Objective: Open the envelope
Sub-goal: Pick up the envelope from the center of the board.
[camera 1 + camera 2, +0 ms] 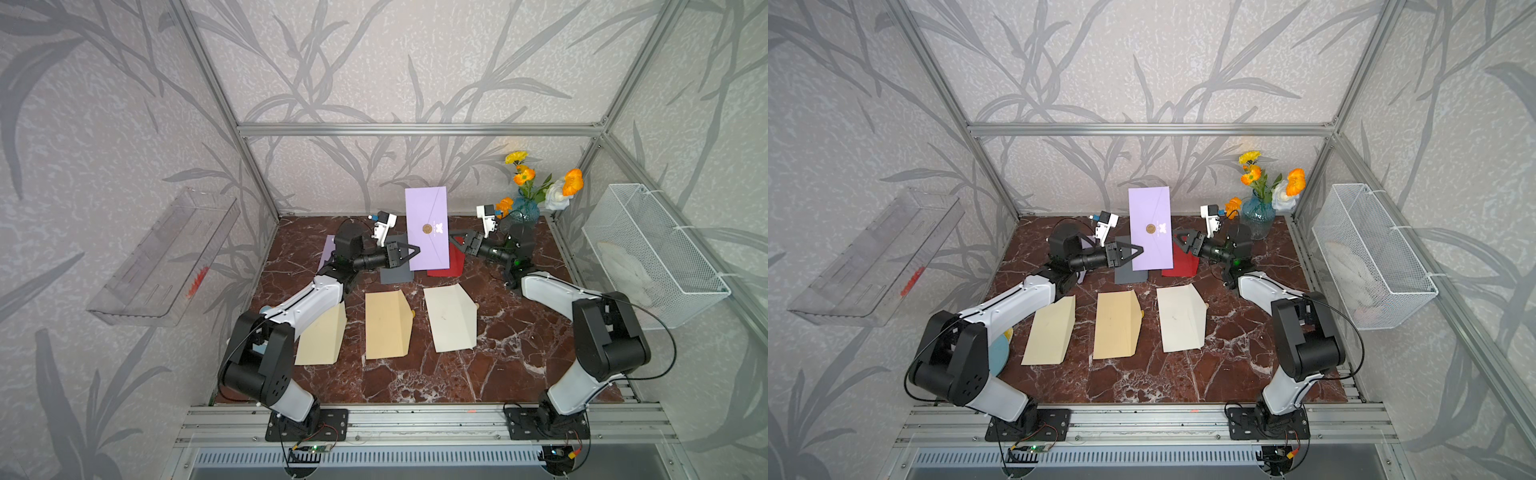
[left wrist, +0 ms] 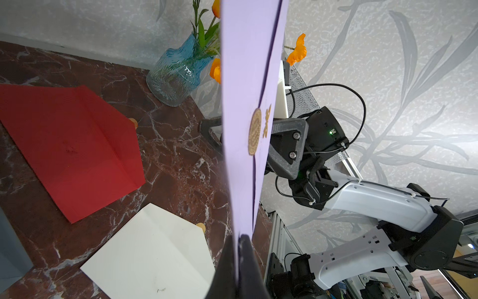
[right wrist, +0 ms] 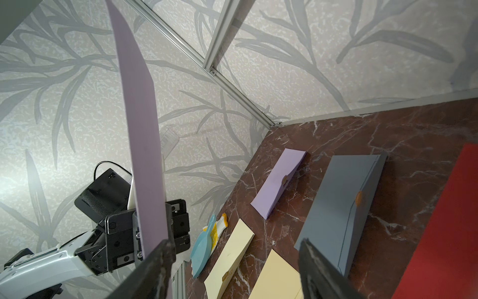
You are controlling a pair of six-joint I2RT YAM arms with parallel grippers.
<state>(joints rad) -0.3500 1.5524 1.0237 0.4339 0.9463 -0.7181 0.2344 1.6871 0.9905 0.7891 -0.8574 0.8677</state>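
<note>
Lilac paper up in the air: the lilac envelope [image 1: 426, 208] stands on end above the back of the marble table [image 1: 415, 374], with the left gripper [image 1: 417, 250] pinching its side edge. The right gripper [image 1: 454, 241] is at the opposite edge, jaws spread and apparently straddling it. The envelope looks light, thin and easily creased. The best place to take hold is probably a side edge.

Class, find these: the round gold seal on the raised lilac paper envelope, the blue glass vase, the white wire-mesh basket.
Round gold seal [image 2: 254, 132]: left wrist view, its centre.
Blue glass vase [image 1: 527, 211]: in a top view, its body.
White wire-mesh basket [image 1: 673, 241]: in a top view, its side wall.
</note>
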